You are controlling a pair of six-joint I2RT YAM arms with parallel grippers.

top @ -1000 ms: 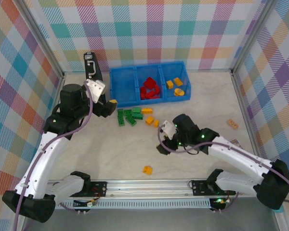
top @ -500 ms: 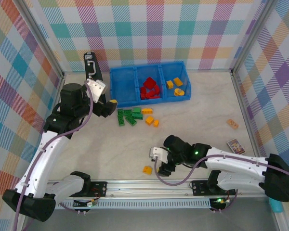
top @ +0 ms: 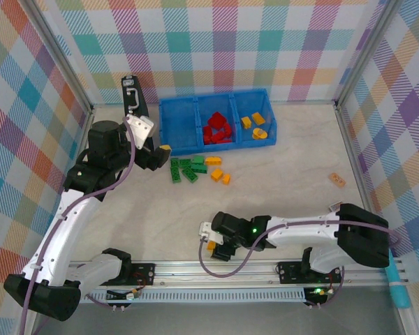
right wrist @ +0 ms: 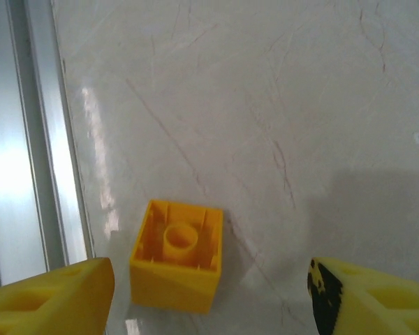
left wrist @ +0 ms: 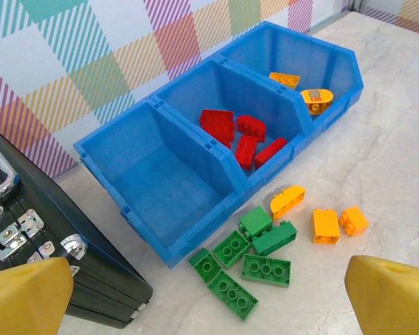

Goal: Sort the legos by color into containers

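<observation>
The blue tray (top: 178, 125) is seen at upper centre of the top view, w/ red bricks (top: 216, 129) in its middle compartment and orange bricks (top: 255, 124) in the right one. The left gripper (top: 157, 149) is held at the tray's lower-left corner, fingers spread wide. The right gripper (right wrist: 213, 286) is placed at lower centre, fingers apart, w/ an upside-down orange brick (right wrist: 176, 265) lying btwn them on the table (top: 300, 160). Green bricks (top: 187, 169) are scattered just below the tray.

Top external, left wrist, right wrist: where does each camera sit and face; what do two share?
Top external: above and behind, looking down on left arm, right arm and the blue tray.
Left wrist: faces tray, green legos; left fingers at bottom corners.
Right wrist: looks down at an orange lego between right fingers.
Shared: tray, top and left.
</observation>
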